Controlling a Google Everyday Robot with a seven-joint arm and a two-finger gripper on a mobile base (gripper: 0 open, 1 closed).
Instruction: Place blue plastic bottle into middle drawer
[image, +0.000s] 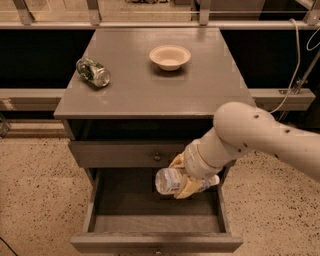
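Observation:
The blue plastic bottle (169, 180) is clear with a pale label. It lies sideways in my gripper (184, 184), whose yellowish fingers (189, 188) are shut around it. The gripper hangs from the white arm (250, 137) that comes in from the right. It holds the bottle over the right half of the open middle drawer (125, 202), just below the upper drawer front. The bottle's cap end sticks out to the right of the fingers. The drawer's grey inside holds nothing that I can see.
The upper drawer front with a small round knob (157, 157) is closed, just above the bottle. On the cabinet top lie a green-patterned can (93, 72) on its side at the left and a white bowl (170, 56) at the back. The pulled-out drawer's front panel (155, 243) is nearest the camera. A speckled floor surrounds the cabinet.

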